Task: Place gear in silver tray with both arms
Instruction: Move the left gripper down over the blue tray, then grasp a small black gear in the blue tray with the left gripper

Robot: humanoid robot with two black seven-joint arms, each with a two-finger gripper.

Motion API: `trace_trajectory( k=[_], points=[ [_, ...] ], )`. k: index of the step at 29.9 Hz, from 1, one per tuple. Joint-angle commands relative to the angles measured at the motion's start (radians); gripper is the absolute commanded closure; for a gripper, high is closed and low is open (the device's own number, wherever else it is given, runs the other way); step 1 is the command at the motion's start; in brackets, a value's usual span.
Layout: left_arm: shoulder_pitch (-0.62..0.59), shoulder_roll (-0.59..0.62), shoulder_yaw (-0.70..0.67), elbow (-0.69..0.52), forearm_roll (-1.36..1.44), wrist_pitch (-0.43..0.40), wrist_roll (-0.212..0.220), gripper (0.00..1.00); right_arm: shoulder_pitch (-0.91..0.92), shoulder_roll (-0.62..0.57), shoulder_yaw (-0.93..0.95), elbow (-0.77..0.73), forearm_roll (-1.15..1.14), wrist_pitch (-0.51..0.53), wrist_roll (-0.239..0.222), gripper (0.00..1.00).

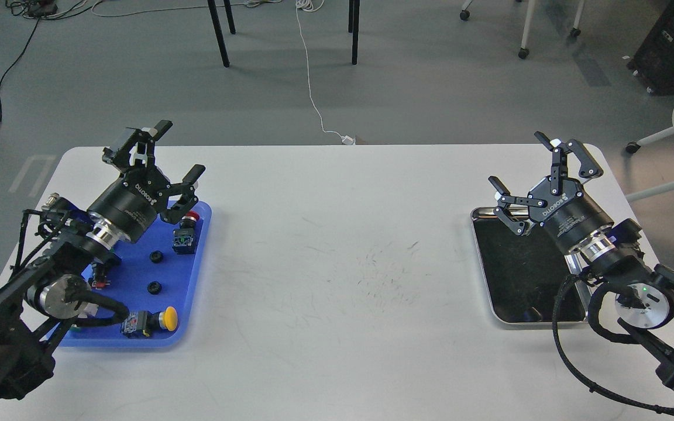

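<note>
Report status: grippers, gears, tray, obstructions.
Left gripper open over blue tray, right gripper open over silver tray. Two black gears in blue tray. Silver tray empty.

Arms: two black jointed limbs are seen, left arm (50, 275), right arm (641, 280); silver wrist rings are worn | Cables: black loops are strung beside each wrist | Grippers: left gripper (179, 149), right gripper (518, 161); black two-finger linkages; ROBOTIQ is printed in white
</note>
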Motion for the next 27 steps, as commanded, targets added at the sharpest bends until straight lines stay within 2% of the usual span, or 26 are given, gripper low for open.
trace_trajectory(
  k=[1, 6, 12, 14, 16, 17, 22, 24, 27],
  points=[
    [0.013, -0.001, -0.004, -0.001, -0.001, 0.0, -0.003, 0.02, 0.003, -0.004, -0.001, 0.0, 0.0, -0.005, -0.012, 0.0],
    [0.016, 0.008, 0.0, 0.001, -0.006, 0.0, -0.001, 0.02, 0.009, -0.008, 0.002, 0.0, 0.0, -0.005, -0.007, 0.0],
    [0.008, 0.099, 0.015, -0.002, 0.061, 0.0, -0.012, 0.02, 0.02, -0.012, -0.001, 0.0, -0.001, -0.004, -0.007, 0.0],
    [0.007, 0.148, 0.014, -0.022, 0.161, 0.0, -0.059, 0.02, 0.023, -0.012, -0.002, 0.002, -0.003, -0.004, -0.007, 0.0],
    [0.007, 0.209, 0.015, -0.07, 0.257, 0.0, -0.129, 0.02, 0.029, -0.012, -0.002, 0.002, -0.004, -0.004, -0.007, 0.0],
    [0.007, 0.241, 0.017, -0.097, 0.328, 0.0, -0.142, 0.02, 0.03, -0.012, -0.002, 0.002, -0.006, -0.002, -0.007, 0.0],
    [0.011, 0.329, 0.019, -0.223, 0.664, 0.0, -0.142, 0.02, 0.046, -0.012, -0.004, 0.002, -0.01, -0.002, -0.007, 0.0],
    [0.017, 0.386, 0.019, -0.291, 0.904, 0.0, -0.142, 0.02, 0.05, -0.012, -0.004, 0.002, -0.013, -0.002, -0.006, 0.0],
    [0.013, 0.422, 0.02, -0.306, 1.214, 0.0, -0.142, 0.02, 0.052, -0.012, -0.004, 0.003, -0.015, -0.002, -0.006, 0.0]
  ],
)
